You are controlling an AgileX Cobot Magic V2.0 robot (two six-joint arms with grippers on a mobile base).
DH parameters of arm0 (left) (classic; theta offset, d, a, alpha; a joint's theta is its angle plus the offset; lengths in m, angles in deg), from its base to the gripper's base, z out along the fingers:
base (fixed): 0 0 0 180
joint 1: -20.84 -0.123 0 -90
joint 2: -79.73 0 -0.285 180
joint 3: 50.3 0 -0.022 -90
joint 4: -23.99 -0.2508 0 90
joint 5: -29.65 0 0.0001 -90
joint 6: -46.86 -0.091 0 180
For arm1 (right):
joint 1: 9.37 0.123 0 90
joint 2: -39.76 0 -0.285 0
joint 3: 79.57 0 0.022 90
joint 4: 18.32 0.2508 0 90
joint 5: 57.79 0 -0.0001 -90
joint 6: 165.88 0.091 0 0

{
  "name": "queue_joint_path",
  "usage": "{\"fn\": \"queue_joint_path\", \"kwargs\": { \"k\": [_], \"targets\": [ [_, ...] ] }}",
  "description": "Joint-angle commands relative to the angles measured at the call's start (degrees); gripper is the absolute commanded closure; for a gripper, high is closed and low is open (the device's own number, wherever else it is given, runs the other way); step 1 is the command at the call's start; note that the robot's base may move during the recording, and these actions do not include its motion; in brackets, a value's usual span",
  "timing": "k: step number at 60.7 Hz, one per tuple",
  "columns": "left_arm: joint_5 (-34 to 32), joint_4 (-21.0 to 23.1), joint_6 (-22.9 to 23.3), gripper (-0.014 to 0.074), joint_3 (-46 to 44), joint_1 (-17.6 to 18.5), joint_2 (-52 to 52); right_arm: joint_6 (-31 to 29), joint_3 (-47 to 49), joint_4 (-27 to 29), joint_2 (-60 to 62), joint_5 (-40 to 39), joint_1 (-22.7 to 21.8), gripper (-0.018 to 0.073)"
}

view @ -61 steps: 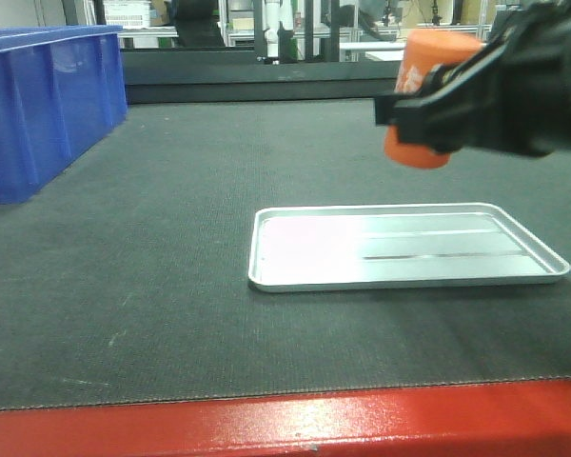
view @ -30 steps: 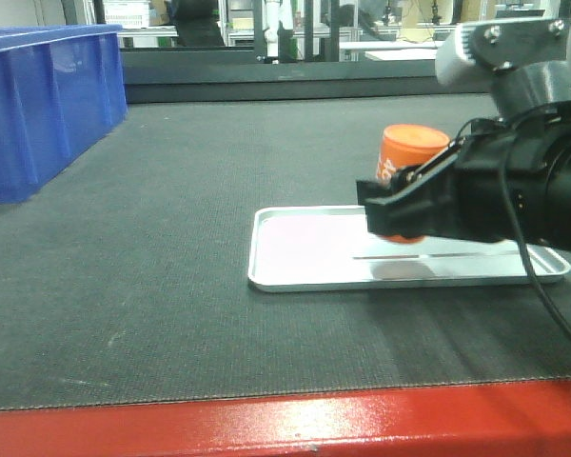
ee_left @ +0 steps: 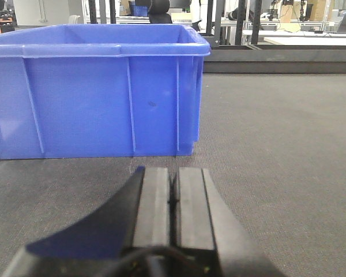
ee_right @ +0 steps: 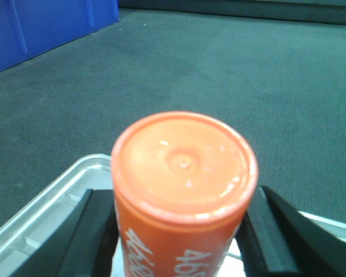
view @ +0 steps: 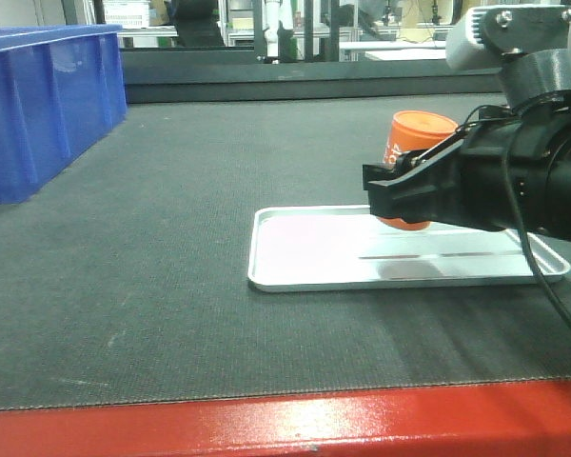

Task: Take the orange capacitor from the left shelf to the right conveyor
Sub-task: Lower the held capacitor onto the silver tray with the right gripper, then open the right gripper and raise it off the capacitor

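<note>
Orange capacitor (view: 417,135) sits clamped in your right gripper (view: 404,195) above the silver tray (view: 266,276), right of frame; lower straight, keep it upright, release only once seated.

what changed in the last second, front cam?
The right hand kept its grip on the orange capacitor. It dropped from high above the belt and shifted left in the view. The capacitor now hangs low over the silver tray and has not been released. The tray and blue bin have not moved.
</note>
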State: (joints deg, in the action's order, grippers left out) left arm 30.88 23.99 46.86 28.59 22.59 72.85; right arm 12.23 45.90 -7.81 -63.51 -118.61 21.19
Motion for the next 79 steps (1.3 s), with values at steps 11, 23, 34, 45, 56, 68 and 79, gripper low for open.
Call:
{"fn": "queue_joint_path", "kwargs": {
  "k": [11, 23, 34, 45, 56, 68, 79],
  "targets": [
    [-4.77, 0.34, 0.00, 0.0701, -0.22, -0.11, 0.61, -1.07, 1.27, -0.39, 1.76, -1.22, -0.24, 0.0026],
    [-4.77, 0.34, 0.00, 0.0701, -0.22, -0.11, 0.61, -2.66, 1.27, -0.39, 1.76, 0.44, -0.24, -0.0071],
    [-4.77, 0.34, 0.00, 0.0701, -0.22, -0.11, 0.61, -2.66, 1.27, -0.39, 1.76, -1.09, -0.24, -0.0068],
    [-4.77, 0.34, 0.00, 0.0701, -0.22, -0.11, 0.61, -2.66, 1.10, -0.39, 1.76, -1.31, -0.24, -0.0068],
    [-4.77, 0.34, 0.00, 0.0701, -0.22, -0.11, 0.61, -2.66, 1.10, -0.39, 2.88, -1.34, -0.18, -0.0068],
    [-4.77, 0.34, 0.00, 0.0701, -0.22, -0.11, 0.61, -3.44, 1.10, -0.39, 5.36, -1.87, -0.18, -0.0068],
    [-4.77, 0.34, 0.00, 0.0701, -0.22, -0.11, 0.61, -6.80, 1.10, -0.39, 7.54, -4.58, -0.18, -0.0068]
  ]
}}
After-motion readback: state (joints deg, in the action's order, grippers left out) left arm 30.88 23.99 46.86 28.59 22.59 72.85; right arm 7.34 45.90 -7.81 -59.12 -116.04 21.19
